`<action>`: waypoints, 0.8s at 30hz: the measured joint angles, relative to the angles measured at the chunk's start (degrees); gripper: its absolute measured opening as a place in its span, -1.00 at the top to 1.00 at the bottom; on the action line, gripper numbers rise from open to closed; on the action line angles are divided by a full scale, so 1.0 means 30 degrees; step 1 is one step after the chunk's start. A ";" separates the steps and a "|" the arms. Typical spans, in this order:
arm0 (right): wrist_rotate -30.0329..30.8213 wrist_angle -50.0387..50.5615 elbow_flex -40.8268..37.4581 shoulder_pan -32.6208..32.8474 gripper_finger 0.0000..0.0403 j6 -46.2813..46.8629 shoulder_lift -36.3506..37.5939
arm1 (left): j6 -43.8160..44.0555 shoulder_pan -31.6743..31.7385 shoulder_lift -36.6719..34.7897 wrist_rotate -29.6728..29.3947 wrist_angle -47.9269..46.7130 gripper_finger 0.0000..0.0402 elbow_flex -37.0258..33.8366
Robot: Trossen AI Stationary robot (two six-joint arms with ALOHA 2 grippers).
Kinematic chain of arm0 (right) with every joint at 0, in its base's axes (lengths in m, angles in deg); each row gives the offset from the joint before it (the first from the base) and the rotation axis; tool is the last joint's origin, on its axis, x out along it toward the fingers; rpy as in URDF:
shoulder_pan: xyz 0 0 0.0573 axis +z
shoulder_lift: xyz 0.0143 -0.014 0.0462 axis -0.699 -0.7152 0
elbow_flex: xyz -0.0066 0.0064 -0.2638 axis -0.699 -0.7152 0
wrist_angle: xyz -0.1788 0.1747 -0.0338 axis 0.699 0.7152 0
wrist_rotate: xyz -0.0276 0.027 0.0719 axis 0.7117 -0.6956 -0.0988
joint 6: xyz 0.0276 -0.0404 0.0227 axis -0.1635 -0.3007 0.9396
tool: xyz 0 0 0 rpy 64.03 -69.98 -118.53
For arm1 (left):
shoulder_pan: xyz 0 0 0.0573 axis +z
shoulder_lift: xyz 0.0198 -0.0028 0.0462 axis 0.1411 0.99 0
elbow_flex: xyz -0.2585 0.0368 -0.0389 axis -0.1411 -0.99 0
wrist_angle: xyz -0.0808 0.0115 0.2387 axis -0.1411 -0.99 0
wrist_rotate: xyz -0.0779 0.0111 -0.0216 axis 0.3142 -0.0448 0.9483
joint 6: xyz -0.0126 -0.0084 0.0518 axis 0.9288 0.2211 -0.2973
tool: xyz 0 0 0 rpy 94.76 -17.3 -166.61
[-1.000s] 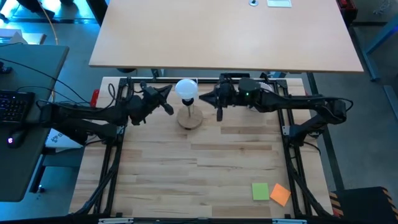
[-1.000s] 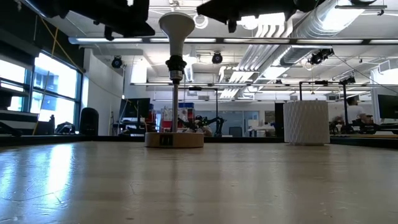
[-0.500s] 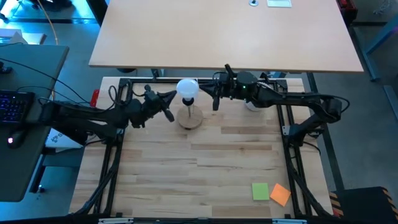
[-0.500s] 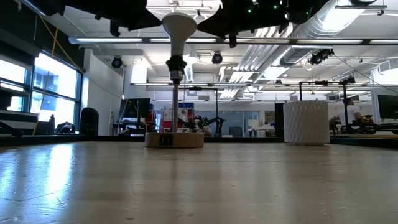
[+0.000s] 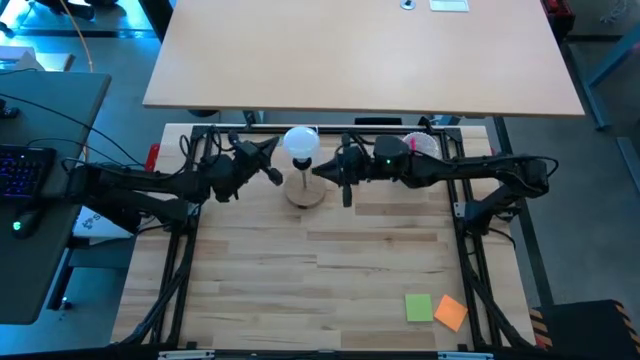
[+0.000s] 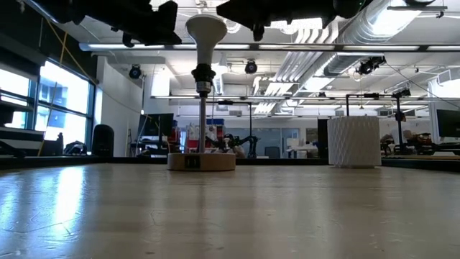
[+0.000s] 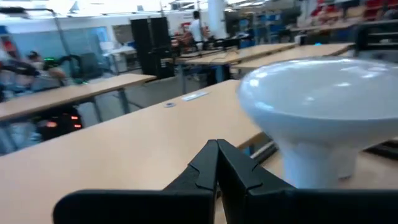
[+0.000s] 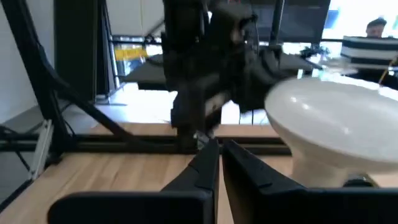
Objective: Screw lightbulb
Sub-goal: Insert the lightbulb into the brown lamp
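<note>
Bench [image 5: 320, 270] of pale wood planks carries everything, with most of its near surface bare apart from two sticky notes [image 5: 433, 309] near one front corner. Toward the back edge stands a round wooden stand [image 5: 306, 190] with a thin post, and the lightbulb [image 5: 300, 142] sits upright on top of that post, its narrow base in the black socket [image 6: 203, 75]. A white ribbed cup [image 6: 353, 142] stands well apart, on the right arm's side.

Both arms reach in level with the globe from opposite sides. The left hand [image 5: 270, 170] is just beside the bulb with its fingers pressed together, gripping nothing. The right hand [image 5: 328, 170] is just beside it on the other side, fingers all but closed and also empty.

To turn the bulb well, I judge one hand should spread its fingers, settle squarely around the globe's widest part and twist gently about the post's line, so the light stand does not tip or slide; the other could steady the base.

Room is tight between the two hands and the frame rail behind; the open front of the bench is the safe way to back out
</note>
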 joint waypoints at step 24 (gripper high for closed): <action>-0.0314 -0.0106 0.0000 -0.2401 0.92 0.1830 0.0490 | 0.0117 -0.0838 0.0048 0.2094 0.1006 1.00 0.0000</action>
